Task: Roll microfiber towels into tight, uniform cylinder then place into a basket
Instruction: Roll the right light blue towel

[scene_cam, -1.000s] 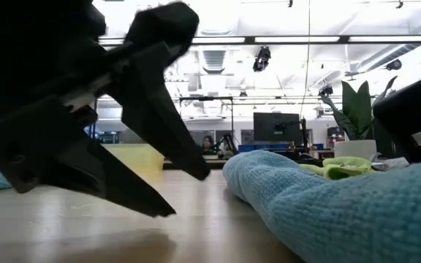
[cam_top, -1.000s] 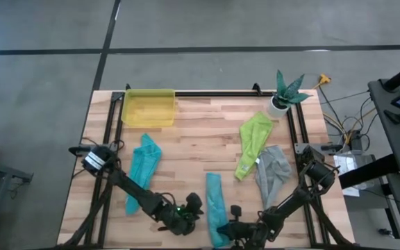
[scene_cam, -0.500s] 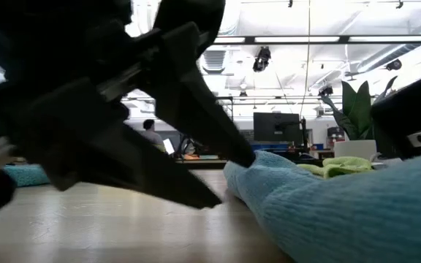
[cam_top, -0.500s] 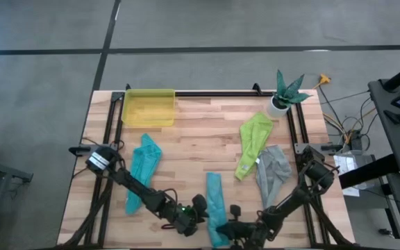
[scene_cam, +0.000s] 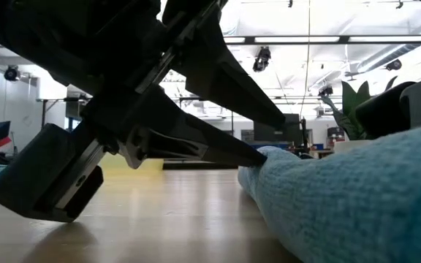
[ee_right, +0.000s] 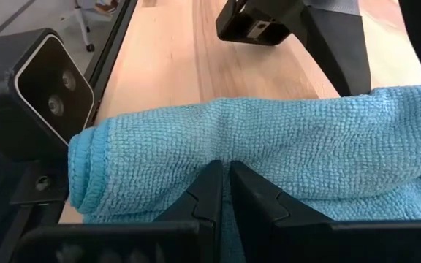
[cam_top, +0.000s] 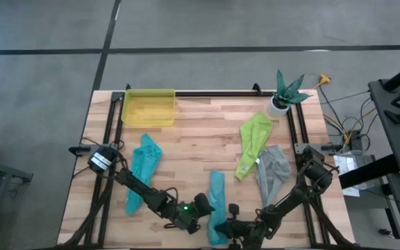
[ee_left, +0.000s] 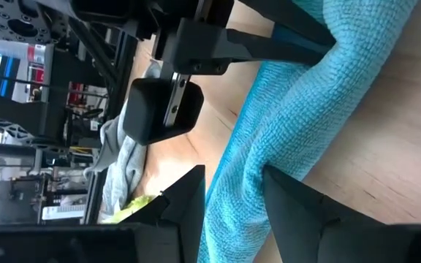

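right at the near edge, the right gripper (ee_right: 225, 191) has its dark fingers pinched together on the end of the long light blue microfiber towel (cam_top: 216, 208), and the left gripper (ee_left: 232, 193) straddles that same towel just beyond, jaws part open around the cloth. farther out lie the teal towel (cam_top: 143, 167), lime green towel (cam_top: 253, 142) and grey towel (cam_top: 272, 170), with the shallow translucent yellow plastic basket (cam_top: 148, 108) at the far left corner.

Four microfiber towels and a yellow basket on the wooden table.

Light blue towel (cam_top: 216, 208), a crumpled strip at the near edge, centre; teal towel (cam_top: 142, 170) bunched lengthwise, left; lime green towel (cam_top: 252, 144) and grey towel (cam_top: 273, 171) side by side, touching, right. Translucent yellow basket (cam_top: 148, 107) stands at the far left.
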### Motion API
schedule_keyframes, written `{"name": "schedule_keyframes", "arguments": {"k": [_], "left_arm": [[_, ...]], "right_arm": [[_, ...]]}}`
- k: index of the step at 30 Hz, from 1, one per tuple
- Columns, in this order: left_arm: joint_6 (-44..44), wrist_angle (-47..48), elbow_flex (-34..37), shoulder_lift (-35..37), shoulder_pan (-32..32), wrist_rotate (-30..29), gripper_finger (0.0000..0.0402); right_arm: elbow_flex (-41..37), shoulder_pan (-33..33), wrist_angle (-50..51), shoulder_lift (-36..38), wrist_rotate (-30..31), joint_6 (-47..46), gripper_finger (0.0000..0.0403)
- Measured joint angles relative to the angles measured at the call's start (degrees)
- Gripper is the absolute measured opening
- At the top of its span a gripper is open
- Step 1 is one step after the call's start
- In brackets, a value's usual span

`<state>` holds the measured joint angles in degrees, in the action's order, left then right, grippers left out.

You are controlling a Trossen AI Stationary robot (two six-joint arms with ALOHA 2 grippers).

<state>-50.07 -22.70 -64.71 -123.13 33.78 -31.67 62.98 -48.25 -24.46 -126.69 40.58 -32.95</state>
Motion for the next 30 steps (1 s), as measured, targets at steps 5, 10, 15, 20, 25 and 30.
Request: {"name": "schedule_keyframes", "arguments": {"k": [5, 10, 15, 20, 25, 30], "left_arm": [[-0.29, -0.89, -0.78, 0.00, -0.09, 1.49, 0.0122], [0.14, -1.31, -1.05, -0.25, -0.15, 2.57, 0.0122], [1.55, -1.31, -1.05, -0.31, -0.71, 3.83, 0.0122], [1.82, -2.43, -1.05, -0.33, -1.09, 5.21, 0.0122], [1.93, -2.69, -1.05, -0.33, -1.30, 6.29, 0.0122], [2.04, -2.67, -1.05, -0.33, -1.44, 6.33, 0.0122]], "right_arm": [[0.02, 0.15, -0.27, -0.02, -0.01, 0.00, 0.0027], [0.04, 0.20, -0.50, -0.02, -0.03, 1.10, 0.0027], [0.07, 0.22, -0.93, -0.01, 0.19, 2.77, 0.0027], [0.40, 0.24, -0.89, -0.02, 0.24, 3.91, 0.0027], [1.43, 0.26, -0.80, 0.00, 0.24, 7.50, 0.0027], [2.86, 0.22, -1.06, 0.32, 0.24, 10.49, 0.0027]]}}
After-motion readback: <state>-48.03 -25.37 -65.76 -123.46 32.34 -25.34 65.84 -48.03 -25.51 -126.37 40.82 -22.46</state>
